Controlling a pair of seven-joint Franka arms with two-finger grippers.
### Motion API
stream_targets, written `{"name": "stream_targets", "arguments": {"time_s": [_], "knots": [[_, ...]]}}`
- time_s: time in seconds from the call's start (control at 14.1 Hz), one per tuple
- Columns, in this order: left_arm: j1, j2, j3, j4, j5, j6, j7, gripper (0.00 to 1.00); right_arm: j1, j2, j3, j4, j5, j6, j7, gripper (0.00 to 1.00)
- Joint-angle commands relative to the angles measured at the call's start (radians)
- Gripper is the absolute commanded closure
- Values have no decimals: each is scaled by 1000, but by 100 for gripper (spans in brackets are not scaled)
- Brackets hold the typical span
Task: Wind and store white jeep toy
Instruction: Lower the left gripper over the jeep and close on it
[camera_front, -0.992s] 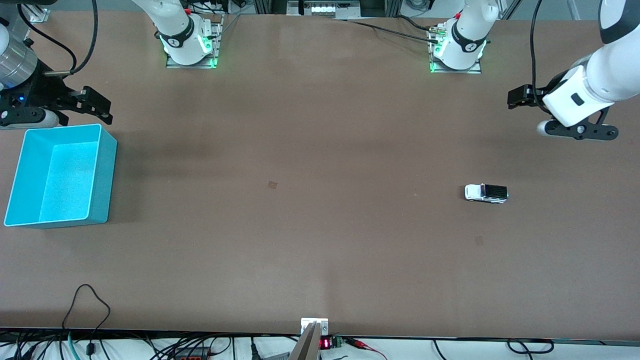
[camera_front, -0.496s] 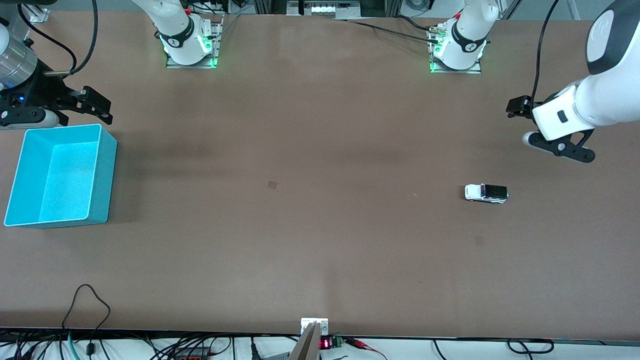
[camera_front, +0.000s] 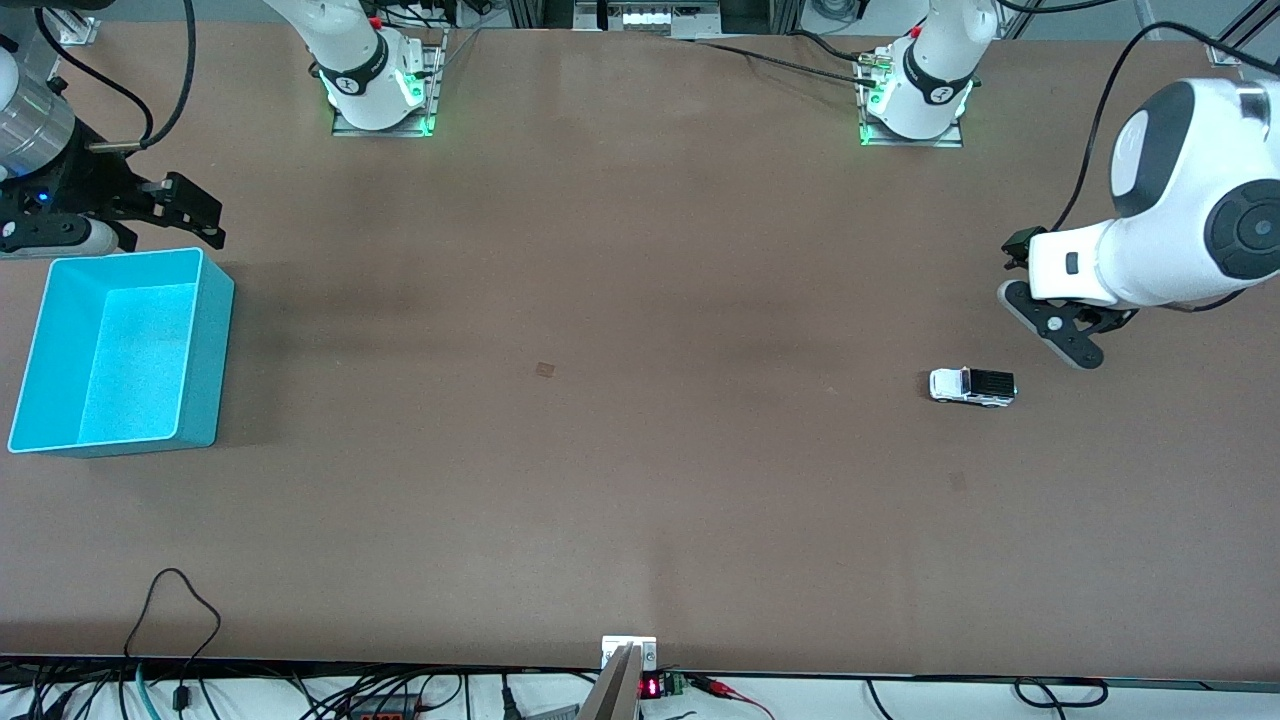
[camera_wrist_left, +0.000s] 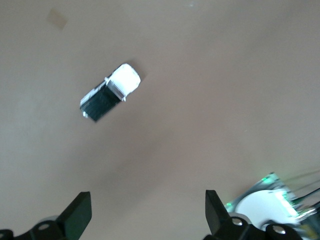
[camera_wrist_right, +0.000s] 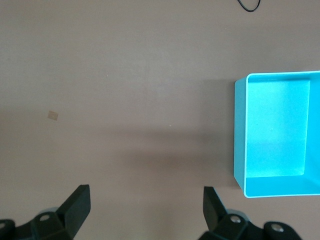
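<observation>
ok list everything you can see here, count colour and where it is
white jeep toy: 1, white with black roof, on the table toward the left arm's end
bin: 1, cyan, nothing in it, at the right arm's end of the table
table: 1, brown
left claw: 1, black, open, over the table beside the jeep
right claw: 1, black, open, waiting over the table beside the bin
</observation>
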Motion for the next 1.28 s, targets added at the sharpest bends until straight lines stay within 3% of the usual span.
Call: {"name": "stream_targets", "arguments": {"time_s": [0.0, 0.21, 0.5, 0.71, 0.92, 1.2], "knots": [[27, -8, -2, -124, 21, 184, 272, 0, 1, -15, 4, -6, -13, -10, 12, 0], [65, -9, -2, -250, 84, 393, 465, 0, 1, -15, 4, -6, -13, -10, 12, 0], [68, 24, -2, -376, 207, 676, 495, 0, 3, -15, 4, -6, -13, -10, 14, 0], [70, 73, -2, -415, 224, 794, 542, 0, 3, -15, 4, -6, -13, -10, 12, 0], [146, 131, -5, -450, 225, 935, 555, 0, 3, -15, 4, -6, -13, -10, 12, 0], [146, 187, -5, -450, 228, 997, 572, 0, 3, -15, 4, -6, -13, -10, 12, 0]]}}
